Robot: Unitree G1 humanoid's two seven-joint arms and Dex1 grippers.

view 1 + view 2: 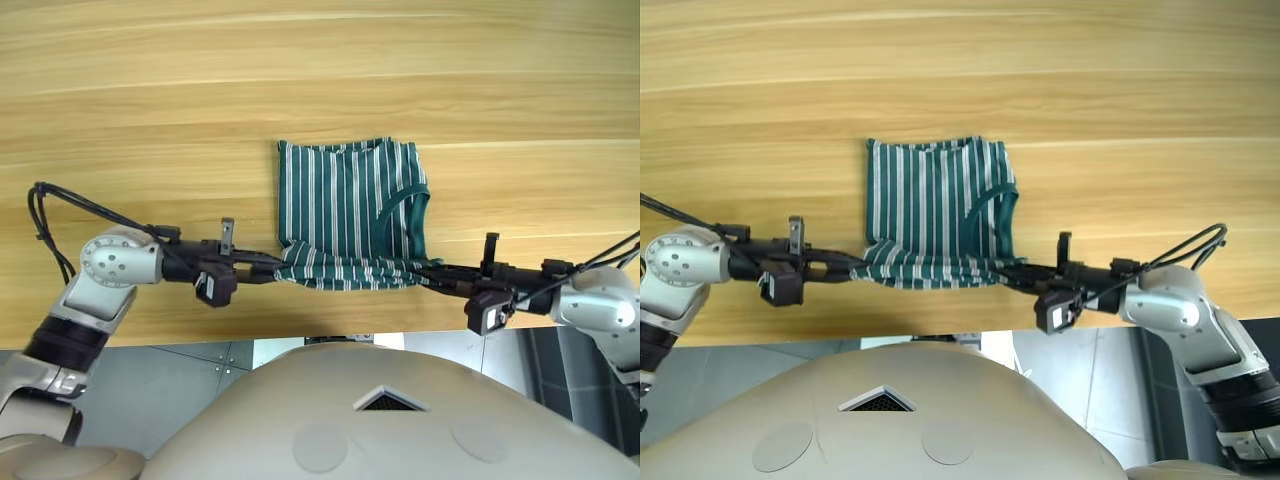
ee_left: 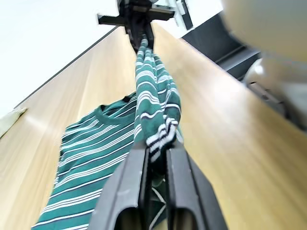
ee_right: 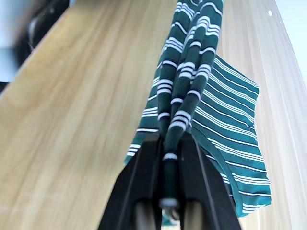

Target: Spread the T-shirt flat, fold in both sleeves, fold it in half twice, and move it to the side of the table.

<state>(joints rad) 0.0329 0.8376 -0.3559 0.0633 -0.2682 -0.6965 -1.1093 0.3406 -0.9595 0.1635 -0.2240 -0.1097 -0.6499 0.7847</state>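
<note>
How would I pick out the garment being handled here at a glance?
On the wooden table, near the middle of its front edge, lies the folded T-shirt. Its near edge is pinched and lifted by the left gripper and right gripper. Dark green cloth with thin white stripes sets it apart from the plain wood.

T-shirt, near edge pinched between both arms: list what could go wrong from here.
1. The jaws each grip only a thin bunch of the T-shirt edge; one side could slip out mid-fold and skew it.
2. The stretched edge hangs close to the front edge of the table; released here, it might drape over.
</note>
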